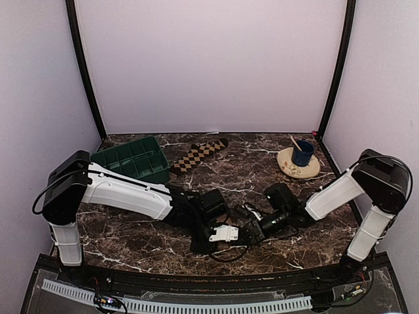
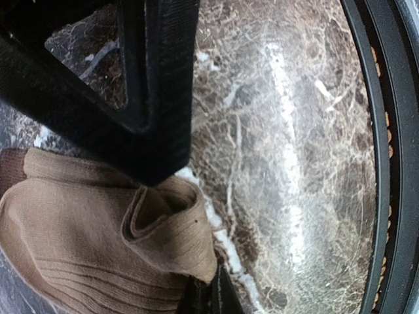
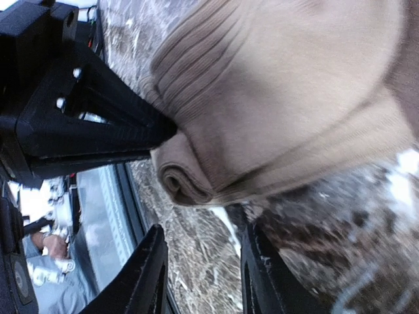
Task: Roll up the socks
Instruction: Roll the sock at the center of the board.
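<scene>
Marble table [image 1: 249, 170], dark brown with white veins, boxed in by pale lilac walls [image 1: 209, 65]. Back left, green tray [image 1: 105, 157]; checkered sock [image 1: 198, 155] lies flat just beside it. Back right, plate [image 1: 313, 170] with blue cup [image 1: 302, 154]. Near front edge, tan sock [image 2: 78, 235], bunched, hidden from above by both arms. Its fold is pinched tight in left gripper [image 2: 186, 229]. Jaws of right gripper [image 3: 201, 242] stand apart just beside it, holding nothing.

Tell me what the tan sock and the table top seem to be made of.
The tan ribbed sock: soft knitted fabric, matte; ribs and loose folds show. The dark veined table top: probably polished marble or imitation, judging by white veins and glare.
</scene>
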